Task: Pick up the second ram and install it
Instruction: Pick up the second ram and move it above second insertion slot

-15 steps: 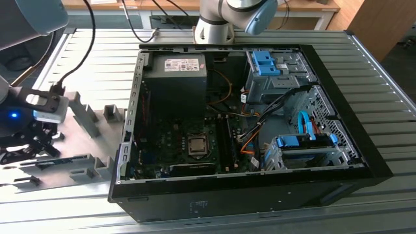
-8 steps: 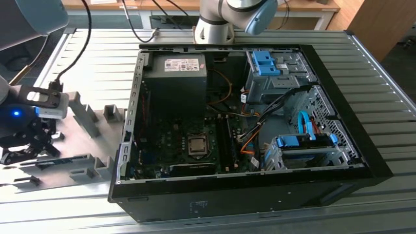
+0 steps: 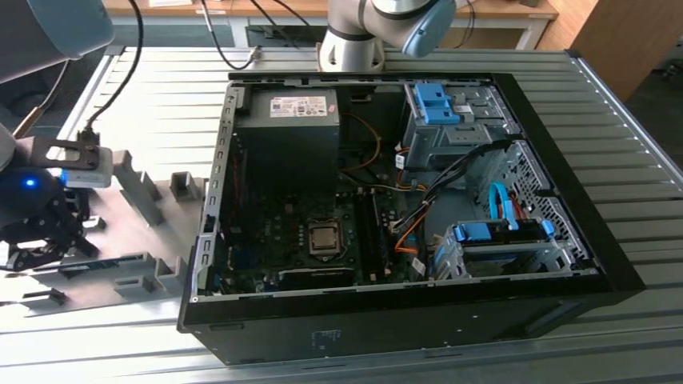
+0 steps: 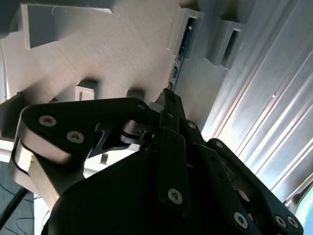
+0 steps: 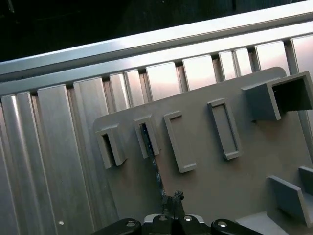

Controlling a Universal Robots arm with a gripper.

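Note:
The second ram (image 4: 182, 49) stands on edge in a narrow slot of the grey fixture plate (image 4: 122, 54), and shows as a thin dark strip (image 5: 150, 149) in both wrist views. My gripper (image 4: 168, 94) has its black fingers pinched together on the ram's near end, and its tips (image 5: 172, 199) meet right at the strip. In the exterior view the gripper (image 3: 45, 240) hangs low over the fixture plate (image 3: 117, 240) at the exterior view's far left, well away from the computer case.
An open computer case (image 3: 405, 320) lies on the ribbed metal table (image 3: 597, 104), with its motherboard and long black slots (image 3: 369, 232) exposed. Grey fixture blocks (image 5: 222, 129) stand around the ram's slot. The arm's base (image 3: 353, 40) stands behind the case.

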